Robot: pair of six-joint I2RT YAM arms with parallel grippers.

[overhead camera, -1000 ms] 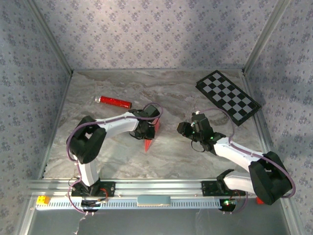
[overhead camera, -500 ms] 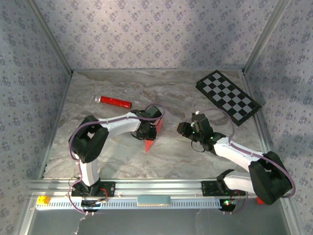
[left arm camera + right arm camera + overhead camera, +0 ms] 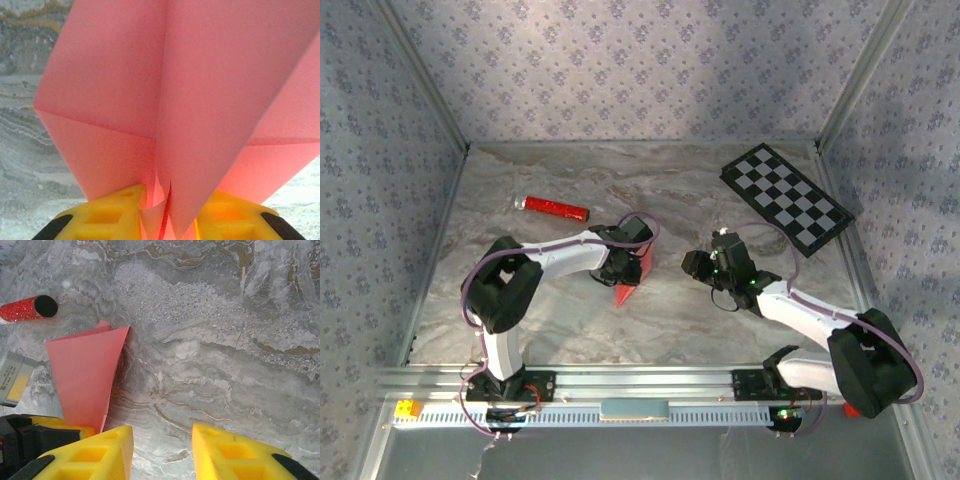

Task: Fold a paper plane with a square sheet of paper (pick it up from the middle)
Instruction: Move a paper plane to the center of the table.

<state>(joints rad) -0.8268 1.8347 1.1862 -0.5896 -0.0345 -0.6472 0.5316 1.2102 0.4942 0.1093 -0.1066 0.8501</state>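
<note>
In the left wrist view the folded pink paper ran off the top and right edges, so its outline and tip could not be made out. Only a centre crease and two slanted fold lines showed. Its lower layers dropped between the yellow fingers of the left claw, which stood a narrow way apart. Whether they pinched the paper or merely flanked it could not be told.

From above, the left wrist covered much of the paper. A red-pink sliver with its point toward the near edge lay on the marble surface, about mid-surface, left of the right claw.

In the right wrist view the paper stood up as a tall wedge, its lower end hidden behind yellow fingers. A grey part at the left edge was too cropped to identify. The right claw hung moderately wide with bare surface between its fingers, holding nothing.

Against the picture a second earlier, the left wrist and elbow had shifted slightly to the right, while the paper's point sat in nearly the same spot. The right arm, the red cylinder and the checkerboard had not moved.
</note>
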